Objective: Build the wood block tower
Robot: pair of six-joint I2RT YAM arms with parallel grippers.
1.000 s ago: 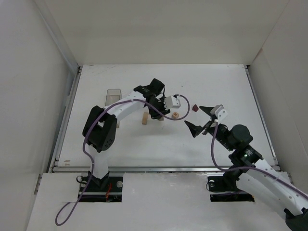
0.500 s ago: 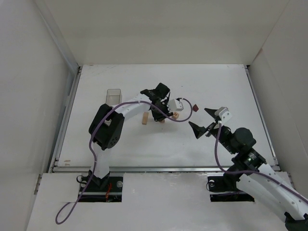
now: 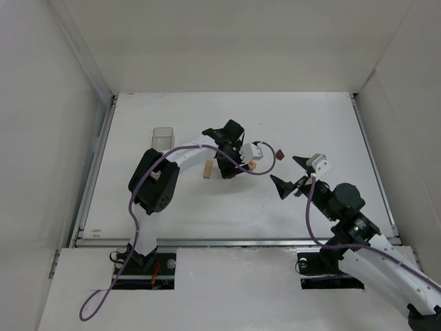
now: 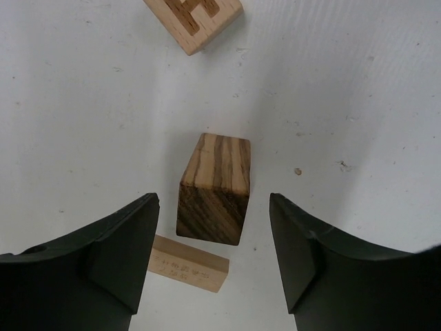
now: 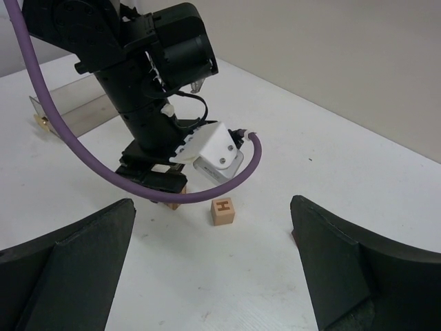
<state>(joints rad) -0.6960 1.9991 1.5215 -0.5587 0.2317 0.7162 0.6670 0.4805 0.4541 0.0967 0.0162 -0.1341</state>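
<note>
Left wrist view showed the left gripper [image 4: 213,198] spread, its jaws standing either side of the wood block tower [image 4: 215,181] with a gap on each side. The tower was a dark striped block with a light-tan bar [image 4: 189,265] at its base, nearer the wrist. An H cube [image 4: 196,17] lay beyond the fingertips. The right gripper [image 5: 212,203] gaped wide, with that cube ahead of its fingertips.

Five small wooden pieces sit on one white table [image 3: 227,207]. Two are plain light-tan bars: an outlying bar [image 3: 206,170] at the group's nine o'clock, and a flat bar [image 4: 189,265] at six o'clock of a dark block. One is a pale lettered cube [image 3: 252,165]. Two are dark: a striped brown block [image 4: 213,189] and a reddish block [image 3: 280,156] at three o'clock. There is one clear box [image 3: 162,136]. There are two robot arms, a left arm [image 3: 179,155] and a right arm [image 3: 337,200].
</note>
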